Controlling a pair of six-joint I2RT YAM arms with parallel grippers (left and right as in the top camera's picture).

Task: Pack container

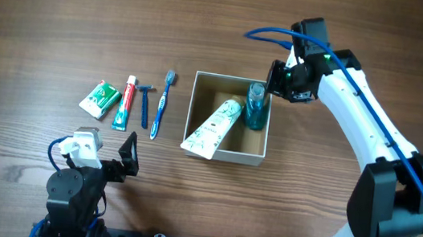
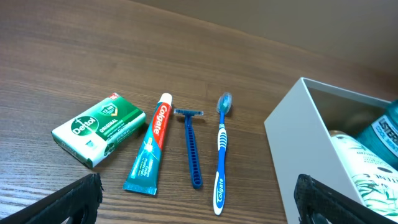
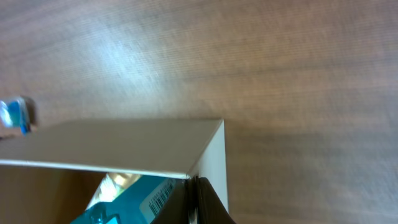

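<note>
Container (image 1: pixel 227 155) sits mid-bench, slightly toward the right edge, holding 1 white tube (image 1: pixel 212 127) lying slantwise and 1 teal bottle (image 1: pixel 256 106) in its far right corner. Right hand (image 1: pixel 279 78) hangs over that corner beside the bottle; it is shut and does not grip the bottle. Left hand (image 1: pixel 127 157) is near the front edge, left side, its fingers spread wide and holding nothing.

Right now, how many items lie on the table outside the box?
4, in a row left of the box: soap, toothpaste, razor, toothbrush. None looks hidden.
</note>
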